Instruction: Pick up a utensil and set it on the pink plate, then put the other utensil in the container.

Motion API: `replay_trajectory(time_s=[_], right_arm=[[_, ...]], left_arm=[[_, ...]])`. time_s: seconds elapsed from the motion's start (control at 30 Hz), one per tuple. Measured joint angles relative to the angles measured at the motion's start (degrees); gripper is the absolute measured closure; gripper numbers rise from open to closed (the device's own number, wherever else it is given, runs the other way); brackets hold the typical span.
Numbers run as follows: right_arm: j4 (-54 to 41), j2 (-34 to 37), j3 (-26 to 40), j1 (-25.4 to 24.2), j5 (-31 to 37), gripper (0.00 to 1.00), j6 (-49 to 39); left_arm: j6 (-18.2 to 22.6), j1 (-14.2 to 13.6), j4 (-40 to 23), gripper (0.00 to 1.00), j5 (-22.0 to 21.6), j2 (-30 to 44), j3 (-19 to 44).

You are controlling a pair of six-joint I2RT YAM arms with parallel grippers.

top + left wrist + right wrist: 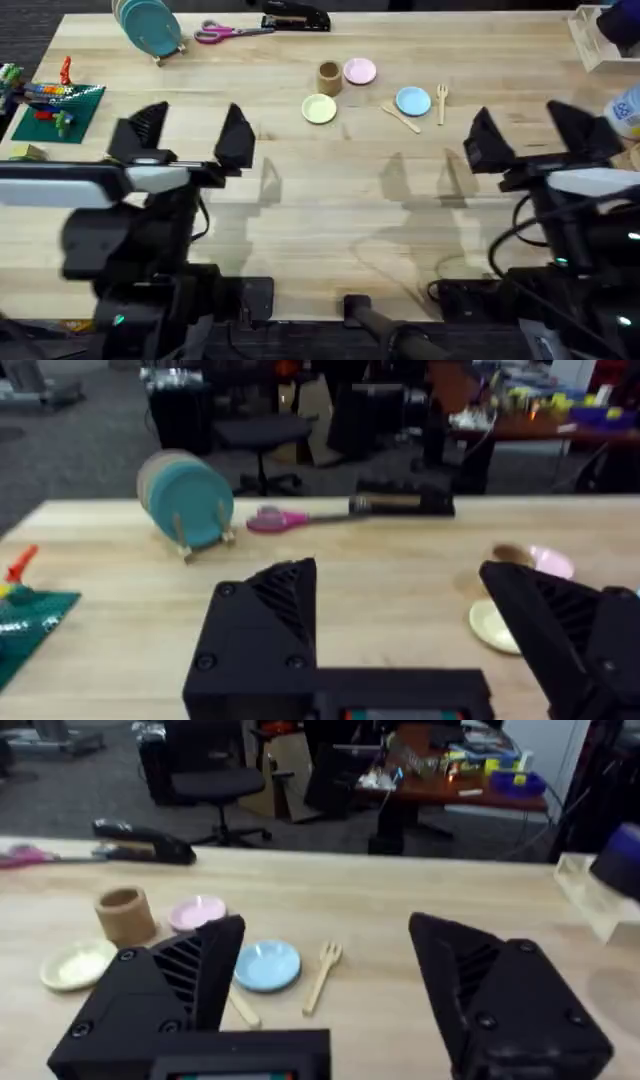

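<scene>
Right arm nearer the utensils; nothing grasped.
Right gripper (530, 135) and left gripper (193, 135) both gape empty; ahead-left of the right lies the spoon (401, 118), diagonal; fork (441, 103) points away; farther left, pink plate (360, 71) touches container (329, 77).

Even bright overhead light, soft shadows on the table (330, 210), blurred wrist views, dim background room

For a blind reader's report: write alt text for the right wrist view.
The right gripper hangs open above a wooden table, holding nothing. Beyond it lie a wooden fork beside a light blue plate, a pink plate, a brown container and a yellow-green plate.
</scene>
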Motion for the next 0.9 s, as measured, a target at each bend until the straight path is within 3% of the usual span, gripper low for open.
replay_trajectory(time_s=[0.2, 0.37, 0.57, 0.9], right_arm=[[-8.86, 2.38, 11.81, 0.0, -0.01, 0.003, 0.0], [-18.71, 8.67, 22.5, 0.0, -0.01, 0.003, 0.0], [-29.5, 19.45, 34.87, 0.0, -0.01, 0.003, -0.1], [-48.25, 41.11, 55.78, 0.0, -0.03, 0.003, -1.1]], left_arm=[[-0.53, 0.0, -7.92, 0.008, 0.21, 0.36, 10.05], [-0.84, 0.0, -17.16, 0.007, 0.3, 5.52, 20.65], [-0.84, 0.0, -26.83, 0.007, 1.23, 16.64, 33.44], [1.6, 0.0, -43.78, 0.007, 7.02, 38.46, 53.84]])
